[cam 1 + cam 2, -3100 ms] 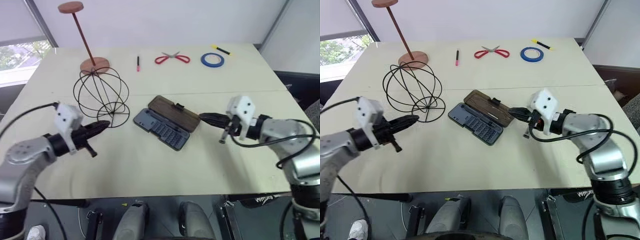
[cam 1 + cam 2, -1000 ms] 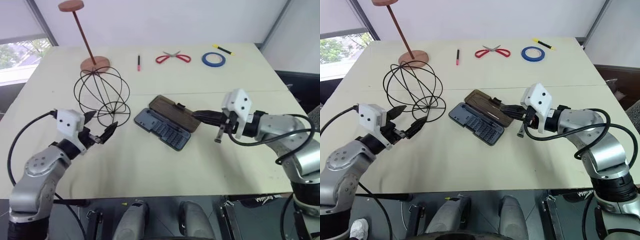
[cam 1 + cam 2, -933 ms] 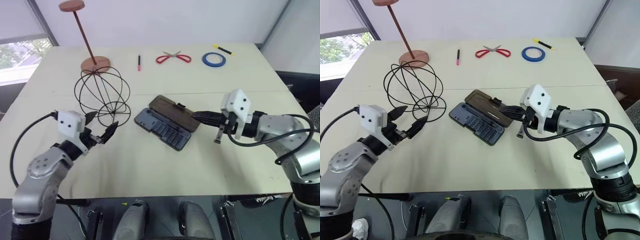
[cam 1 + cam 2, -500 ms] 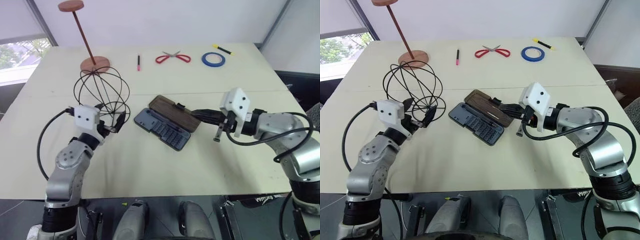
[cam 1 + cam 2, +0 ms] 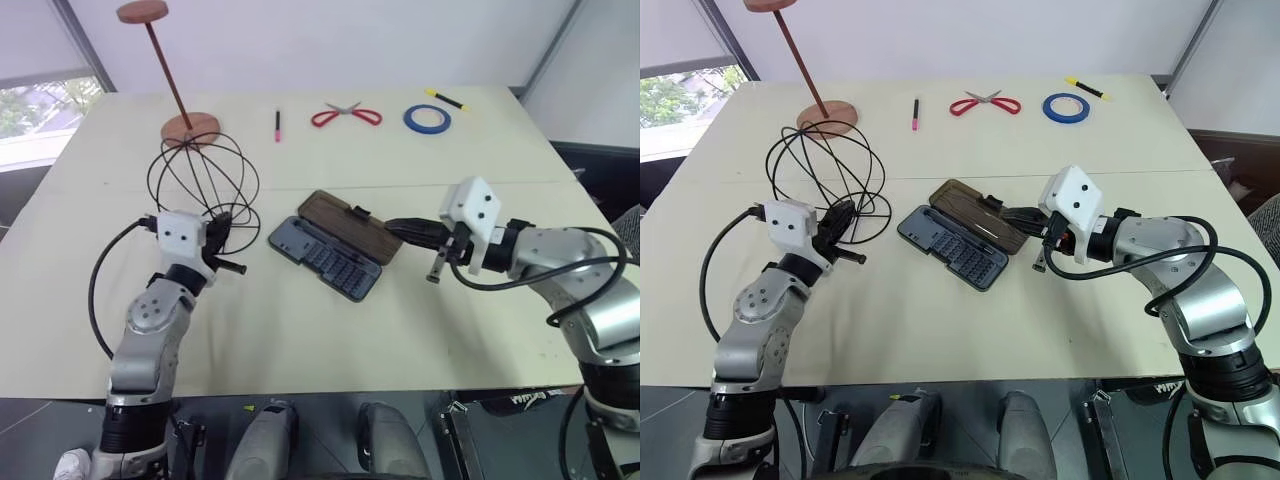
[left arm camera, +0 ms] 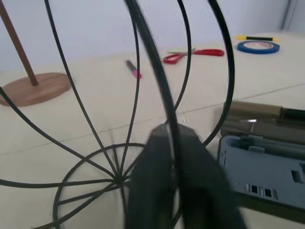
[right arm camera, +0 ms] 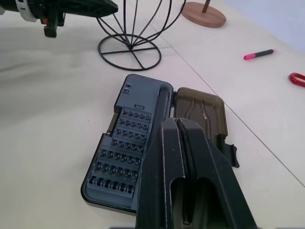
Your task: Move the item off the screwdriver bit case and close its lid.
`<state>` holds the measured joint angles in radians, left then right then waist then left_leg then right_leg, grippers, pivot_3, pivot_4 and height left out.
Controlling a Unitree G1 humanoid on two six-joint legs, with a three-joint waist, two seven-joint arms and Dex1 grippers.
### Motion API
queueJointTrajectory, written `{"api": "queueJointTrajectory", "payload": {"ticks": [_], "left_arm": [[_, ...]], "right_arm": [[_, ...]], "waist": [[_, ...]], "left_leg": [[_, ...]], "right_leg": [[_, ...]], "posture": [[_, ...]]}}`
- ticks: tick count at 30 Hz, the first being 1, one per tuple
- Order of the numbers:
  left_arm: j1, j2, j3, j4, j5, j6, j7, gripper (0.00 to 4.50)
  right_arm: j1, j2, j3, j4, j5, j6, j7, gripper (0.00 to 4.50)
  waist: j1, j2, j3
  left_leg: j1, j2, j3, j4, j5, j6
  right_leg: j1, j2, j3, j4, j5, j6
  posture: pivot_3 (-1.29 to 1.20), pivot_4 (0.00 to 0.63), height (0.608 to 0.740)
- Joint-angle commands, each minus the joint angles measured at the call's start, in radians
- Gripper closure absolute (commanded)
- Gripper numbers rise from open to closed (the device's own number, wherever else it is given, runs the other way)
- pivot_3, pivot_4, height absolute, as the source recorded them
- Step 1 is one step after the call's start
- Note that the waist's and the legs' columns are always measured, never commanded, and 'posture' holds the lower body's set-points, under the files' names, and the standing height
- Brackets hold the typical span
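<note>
wire cage: globe of thin black wire hoops (image 5: pixel 203 190), standing on the cream table (image 5: pixel 300 320) beside the case, not on it; base ring near the case's end, apart from it.
left gripper: black two-finger gripper (image 5: pixel 843 222) clamped on one hoop low on the globe's near side; left wrist view has the hoop running down between the closed fingertips (image 6: pixel 157 143). Low grip presumably to drag or lift without tipping.
case: flat dark grey-blue plastic bit case (image 5: pixel 325 258), rows of bits exposed, just ahead of and under the right fingers.
lid: smoky brown translucent panel (image 5: pixel 350 225) folded flat back on the table, hinge side against the case, black latch tab on the outer edge nearest the right fingertips.
right gripper: black two-finger gripper (image 5: pixel 393 227) shut, empty, tips at the lid's outer edge. Looks staged to flip the lid with closed tips as a pusher.
clearance: cage close enough that a swinging lid probably clears, but tight.
remaining: shift cage further off, then fold lid over and latch.
background: reddish-brown disc-top stand (image 5: pixel 172 75) beyond the cage.
</note>
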<state>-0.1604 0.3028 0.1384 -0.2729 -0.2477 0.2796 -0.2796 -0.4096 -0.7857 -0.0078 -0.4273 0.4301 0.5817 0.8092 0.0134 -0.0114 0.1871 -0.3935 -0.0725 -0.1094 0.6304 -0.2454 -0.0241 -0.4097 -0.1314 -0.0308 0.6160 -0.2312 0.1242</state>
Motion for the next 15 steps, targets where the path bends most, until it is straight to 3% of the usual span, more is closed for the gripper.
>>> {"api": "queueJointTrajectory", "payload": {"ticks": [1, 8, 15], "left_arm": [[0.007, 0.008, 0.034, -0.035, 0.003, -0.018, 0.014, 4.44], [-0.025, 0.046, 0.113, 0.006, 0.058, -0.054, 0.089, 4.44], [-0.149, 0.176, 0.275, 0.194, 0.121, -0.128, 0.204, 4.44]], "right_arm": [[-0.007, 0.001, -0.026, -0.031, 0.000, -0.020, -0.004, 4.50], [-0.016, 0.012, -0.012, -0.019, -0.006, -0.026, -0.001, 4.50], [-0.035, 0.029, 0.008, -0.005, -0.017, -0.034, 0.012, 4.50]], "waist": [[0.000, 0.000, 0.000], [-0.001, 0.000, 0.000], [-0.001, 0.000, 0.000]], "left_leg": [[0.000, 0.000, 0.000, 0.000, 0.000, 0.000], [0.000, 0.000, 0.000, 0.000, 0.000, 0.000], [0.000, 0.000, 0.000, 0.000, 0.000, 0.000]], "right_leg": [[0.000, 0.000, 0.000, 0.000, 0.000, 0.000], [0.000, 0.000, 0.000, 0.000, 0.000, 0.000], [0.000, 0.001, 0.000, 0.000, 0.001, 0.001]], "posture": [[0.00, 0.150, 0.740], [0.00, 0.150, 0.740], [0.00, 0.150, 0.740]]}}
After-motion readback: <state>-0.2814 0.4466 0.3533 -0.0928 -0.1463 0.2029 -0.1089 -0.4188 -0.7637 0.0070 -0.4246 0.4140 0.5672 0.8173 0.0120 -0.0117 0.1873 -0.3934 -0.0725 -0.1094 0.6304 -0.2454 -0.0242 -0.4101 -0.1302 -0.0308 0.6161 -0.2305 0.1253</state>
